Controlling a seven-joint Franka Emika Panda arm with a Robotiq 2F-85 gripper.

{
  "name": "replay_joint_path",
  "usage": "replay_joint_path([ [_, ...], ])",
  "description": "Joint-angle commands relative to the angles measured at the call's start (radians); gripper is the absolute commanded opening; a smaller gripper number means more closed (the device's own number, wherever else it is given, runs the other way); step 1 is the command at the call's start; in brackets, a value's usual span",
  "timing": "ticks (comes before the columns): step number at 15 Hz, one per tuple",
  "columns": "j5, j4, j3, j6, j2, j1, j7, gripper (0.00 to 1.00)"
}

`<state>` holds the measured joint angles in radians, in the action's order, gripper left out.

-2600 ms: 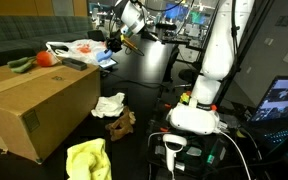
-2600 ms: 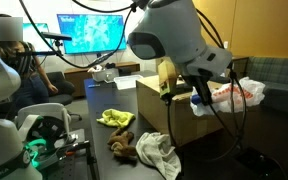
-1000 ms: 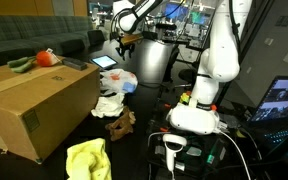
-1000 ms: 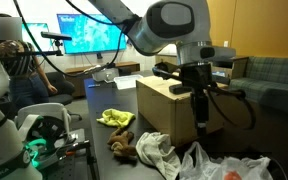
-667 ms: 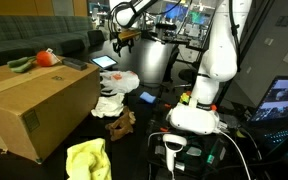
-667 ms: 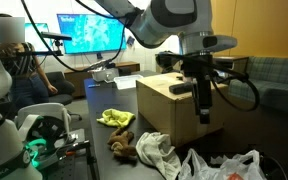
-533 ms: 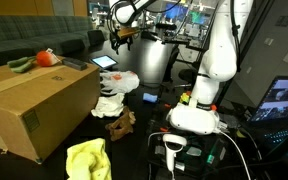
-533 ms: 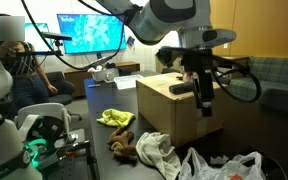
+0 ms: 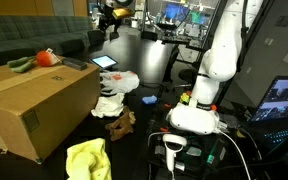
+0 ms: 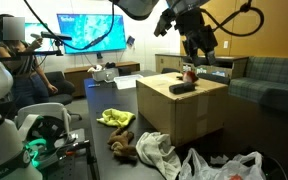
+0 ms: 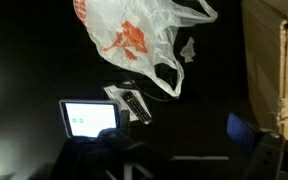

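— Two cloths nearest: yellow cloth, then white cloth right of the cardboard box.
— And the plastic bag?
— Crumpled just beyond the white cloth, near the tablet, touched by nothing.
— Gripper?
— Farthest, high above the table beyond the cardboard box, well apart from the plastic bag; fingers too small to tell whether spread or pressed together.

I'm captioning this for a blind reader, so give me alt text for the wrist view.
Seen from above, a white plastic bag with orange print lies on a dark surface, with a lit tablet below it and a cardboard box at the right edge.
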<state>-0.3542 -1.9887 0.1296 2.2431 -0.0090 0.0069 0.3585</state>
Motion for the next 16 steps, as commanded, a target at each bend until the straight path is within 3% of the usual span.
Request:
replay_joint_path([
  [1, 0.028, 0.129, -0.066, -0.017, 0.05, 0.002, -0.14, 1.0],
  [6, 0.065, 0.301, -0.123, -0.05, 0.164, 0.022, -0.264, 1.0],
  [16, 0.078, 0.57, -0.155, -0.096, 0.382, 0.089, -0.298, 1.0],
])
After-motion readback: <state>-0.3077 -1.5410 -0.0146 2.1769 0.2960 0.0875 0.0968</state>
